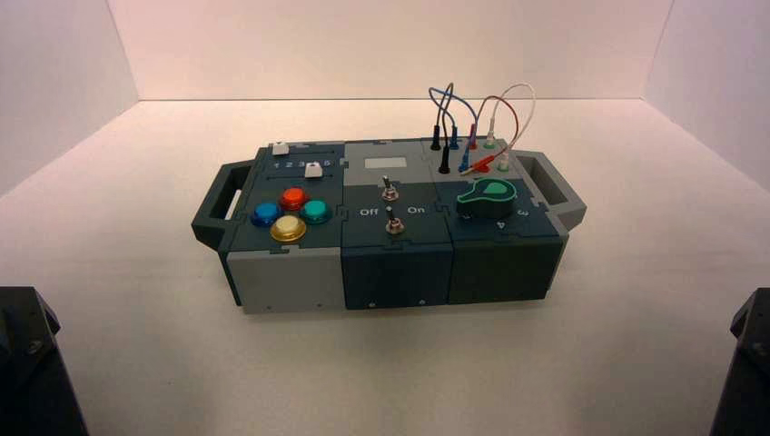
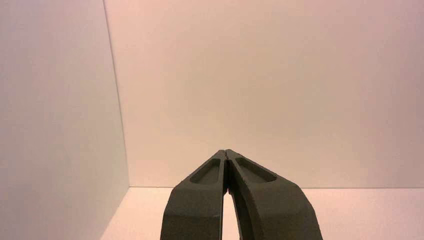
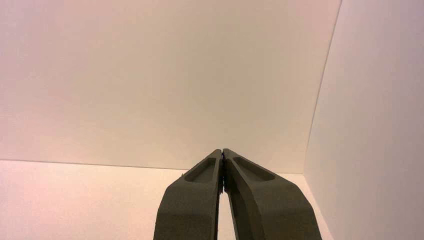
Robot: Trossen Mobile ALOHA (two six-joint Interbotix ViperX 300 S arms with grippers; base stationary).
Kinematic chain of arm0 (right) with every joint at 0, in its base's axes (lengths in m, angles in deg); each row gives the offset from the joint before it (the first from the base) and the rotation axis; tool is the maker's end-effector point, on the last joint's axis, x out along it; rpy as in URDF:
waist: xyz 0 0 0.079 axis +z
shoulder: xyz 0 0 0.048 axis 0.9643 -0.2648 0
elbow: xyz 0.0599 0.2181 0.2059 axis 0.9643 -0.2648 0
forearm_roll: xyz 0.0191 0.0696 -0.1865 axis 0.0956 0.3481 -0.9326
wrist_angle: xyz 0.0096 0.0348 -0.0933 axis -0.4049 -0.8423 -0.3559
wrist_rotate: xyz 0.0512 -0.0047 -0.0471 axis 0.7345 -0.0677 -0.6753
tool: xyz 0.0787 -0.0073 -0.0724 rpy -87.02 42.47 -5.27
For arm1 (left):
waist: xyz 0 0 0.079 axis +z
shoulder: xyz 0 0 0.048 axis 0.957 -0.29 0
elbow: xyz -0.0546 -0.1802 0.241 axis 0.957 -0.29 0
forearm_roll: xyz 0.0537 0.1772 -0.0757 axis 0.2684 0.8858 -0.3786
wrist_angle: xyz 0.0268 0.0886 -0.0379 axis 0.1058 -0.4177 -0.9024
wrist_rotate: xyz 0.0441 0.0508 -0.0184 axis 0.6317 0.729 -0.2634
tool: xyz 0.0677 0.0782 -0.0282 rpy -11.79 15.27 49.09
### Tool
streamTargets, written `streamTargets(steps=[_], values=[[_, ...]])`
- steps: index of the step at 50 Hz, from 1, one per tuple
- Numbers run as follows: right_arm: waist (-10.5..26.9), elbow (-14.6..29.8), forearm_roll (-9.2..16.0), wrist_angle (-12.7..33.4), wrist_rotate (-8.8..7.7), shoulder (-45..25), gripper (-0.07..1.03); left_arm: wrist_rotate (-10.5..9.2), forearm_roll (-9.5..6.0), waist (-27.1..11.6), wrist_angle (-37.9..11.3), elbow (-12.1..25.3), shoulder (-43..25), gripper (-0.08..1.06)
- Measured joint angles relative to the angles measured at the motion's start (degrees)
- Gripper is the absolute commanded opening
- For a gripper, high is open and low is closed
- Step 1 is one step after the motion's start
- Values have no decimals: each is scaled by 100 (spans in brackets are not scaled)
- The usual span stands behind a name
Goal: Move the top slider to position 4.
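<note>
A pale, plain tabletop [image 1: 136, 272] carries only one thing: the dark teal box [image 1: 386, 222] (with a handle at each end), which stands near the middle, slightly turned, between white walls.

On the white table [image 1: 136, 300] stands a dark teal and grey box [image 1: 399, 263]. Its left part bears four round buttons: red [image 1: 292, 197], blue [image 1: 265, 213], teal [image 1: 315, 211], yellow [image 1: 288, 228]. Two silver toggle levers [image 1: 390, 207] sit mid-box; a green dial [image 1: 486, 196] and looping wires [image 1: 472, 113] lie right.
</note>
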Motion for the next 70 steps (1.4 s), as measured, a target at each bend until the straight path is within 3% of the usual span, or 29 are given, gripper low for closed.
streamTargets(steps=[16,25,35,49,70], values=[[9,9,0,26,9,-9,-2,0,0,0,0,0,-9,-3],[114,53,0,246,0,-62,-2,18,0,-9,-255,35,-35,-3],[501,308,-26,879,-53,-378,-2,141,0,-281,-905,255,-193,-3],[1195,527,-44,1670,-62,-615,-2,149,0,-826,-1960,624,-606,-3],[2021,861,-53,2435,-62,-1266,-2,281,0,-1477,-3173,1037,-1582,-3]])
